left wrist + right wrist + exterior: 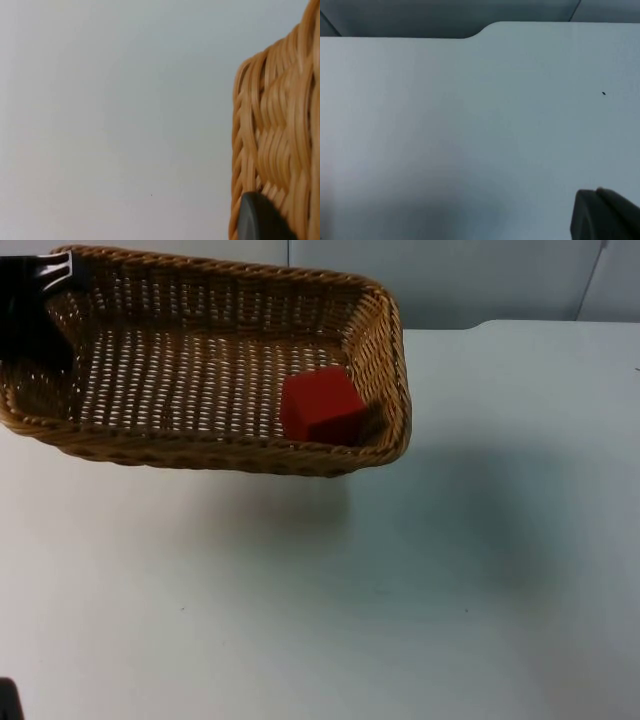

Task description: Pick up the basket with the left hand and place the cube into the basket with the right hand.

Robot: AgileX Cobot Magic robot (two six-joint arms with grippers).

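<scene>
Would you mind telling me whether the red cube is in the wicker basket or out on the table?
In. The red cube sits on the woven floor of the wicker basket, in its corner against the wall.

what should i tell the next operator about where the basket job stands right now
Left gripper: at the basket's far left rim, shut on it, holding the basket lifted above the table; the left wrist view has the woven wall beside a fingertip.
Right gripper: over bare table in the right wrist view, carrying nothing there; jaws' state unclear.
Cube: red, inside the basket, against its right wall.
Done: basket picked up, cube in the basket.
Left: nothing of the stated job, as far as these views show.
</scene>
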